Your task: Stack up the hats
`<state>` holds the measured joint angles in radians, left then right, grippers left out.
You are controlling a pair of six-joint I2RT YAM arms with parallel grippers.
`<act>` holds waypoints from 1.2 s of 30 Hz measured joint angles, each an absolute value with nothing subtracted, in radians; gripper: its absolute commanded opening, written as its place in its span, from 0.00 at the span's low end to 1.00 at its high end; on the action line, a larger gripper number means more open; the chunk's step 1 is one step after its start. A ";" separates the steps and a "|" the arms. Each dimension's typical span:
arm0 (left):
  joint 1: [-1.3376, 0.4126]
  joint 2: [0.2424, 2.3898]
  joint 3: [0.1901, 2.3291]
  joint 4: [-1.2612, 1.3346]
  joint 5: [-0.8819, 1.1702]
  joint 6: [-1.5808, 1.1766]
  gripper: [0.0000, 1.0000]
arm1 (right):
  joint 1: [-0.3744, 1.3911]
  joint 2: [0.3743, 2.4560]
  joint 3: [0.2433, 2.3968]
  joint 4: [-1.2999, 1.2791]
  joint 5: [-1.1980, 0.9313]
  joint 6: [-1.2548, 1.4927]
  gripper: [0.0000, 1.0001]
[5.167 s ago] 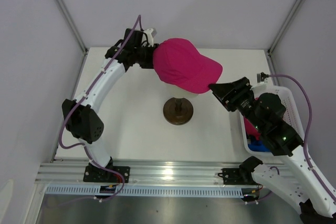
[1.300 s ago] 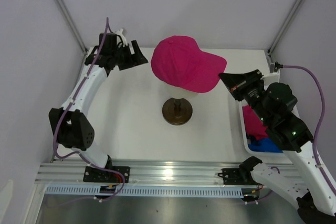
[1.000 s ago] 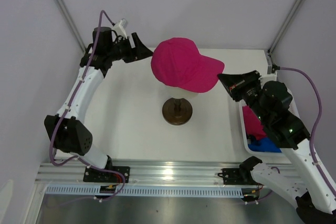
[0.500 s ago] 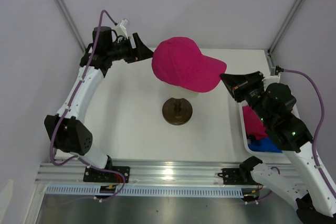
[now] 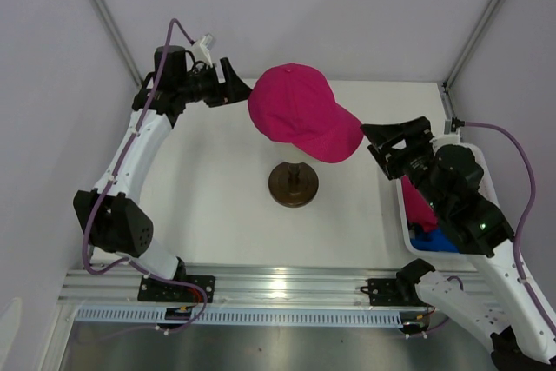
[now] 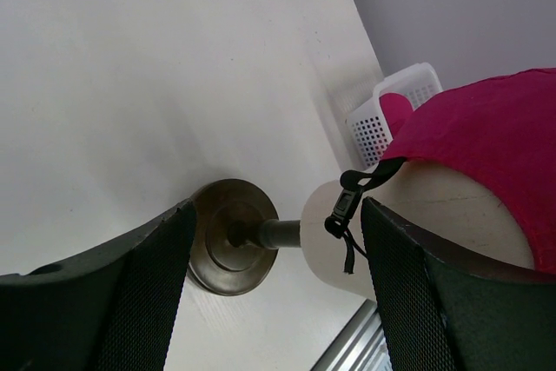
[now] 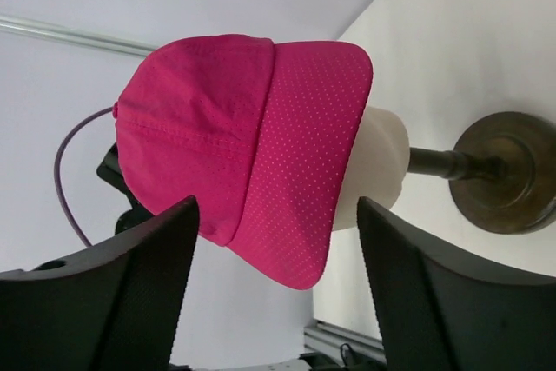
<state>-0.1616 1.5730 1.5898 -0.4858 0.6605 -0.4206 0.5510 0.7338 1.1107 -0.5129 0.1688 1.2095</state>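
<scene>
A magenta-pink hat (image 5: 300, 110) sits on the cream mannequin head, brim (image 5: 340, 141) pointing right and drooping. My left gripper (image 5: 239, 86) is open just behind the hat's back, not touching it. My right gripper (image 5: 375, 147) is open just right of the brim tip, apart from it. The left wrist view shows the hat's back edge (image 6: 486, 119) with its dangling strap buckle (image 6: 346, 206) between my open fingers. The right wrist view shows hat (image 7: 200, 128) and brim (image 7: 304, 171) head-on. Pink fabric (image 5: 420, 210) and blue cloth (image 5: 432, 241) lie in the basket, mostly hidden by my right arm.
The mannequin head (image 7: 375, 162) stands on a dark round base (image 5: 294, 184) mid-table. A white mesh basket (image 5: 407, 230) sits at the right edge, also in the left wrist view (image 6: 369, 132). Walls close in at the back and both sides.
Both grippers, which earlier touched the pink hat, have backed off. In the last half second the hat turned slightly, its brim dropping and swinging left, and the right gripper shifted a little.
</scene>
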 measured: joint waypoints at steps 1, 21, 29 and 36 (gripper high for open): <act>-0.162 1.573 1.590 -0.488 0.658 -0.418 0.80 | 0.551 0.729 1.111 -0.516 0.170 1.192 0.79; -0.168 1.573 1.600 -0.548 0.615 -0.362 0.75 | 0.547 0.735 1.358 -0.833 0.391 0.913 0.94; -0.248 1.594 1.607 -0.555 0.572 -0.337 0.73 | 0.546 0.747 1.328 -0.826 0.365 0.911 0.94; -0.286 1.644 1.602 -0.561 0.475 -0.340 0.68 | 0.544 0.740 1.324 -0.825 0.359 0.912 0.95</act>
